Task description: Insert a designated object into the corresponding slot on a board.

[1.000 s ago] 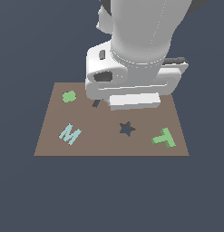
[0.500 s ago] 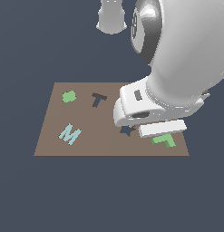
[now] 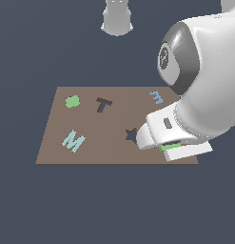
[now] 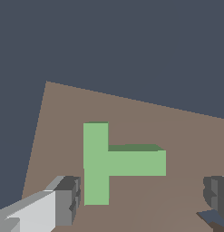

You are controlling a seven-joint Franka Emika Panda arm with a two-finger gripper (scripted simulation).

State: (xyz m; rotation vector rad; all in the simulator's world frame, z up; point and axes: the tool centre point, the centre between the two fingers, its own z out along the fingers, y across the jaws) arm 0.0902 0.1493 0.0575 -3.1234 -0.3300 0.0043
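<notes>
The green T block (image 4: 109, 163) lies flat on the brown board (image 4: 177, 131), near one of its corners. My gripper (image 4: 143, 197) is open just over it, with one finger (image 4: 65, 199) beside the T's crossbar and the other finger (image 4: 217, 190) well off past the stem's end. Neither finger touches the block. In the exterior view the hand (image 3: 178, 150) covers the board's (image 3: 104, 128) front right corner, and only a sliver of the green T (image 3: 170, 147) shows beneath it. The dark T-shaped slot (image 3: 103, 105) sits uncovered at the board's far middle.
On the board are a green rounded blob (image 3: 72, 101), a pale teal M (image 3: 73, 141), a dark star-shaped cutout (image 3: 132, 136) and a small blue shape (image 3: 157, 97). The bulky arm (image 3: 200, 81) looms over the exterior view's right. Its base (image 3: 117, 19) stands behind the board.
The arm has swung from the board's far middle to the front right corner in the exterior view. It has come down over the green T and now hides most of it.
</notes>
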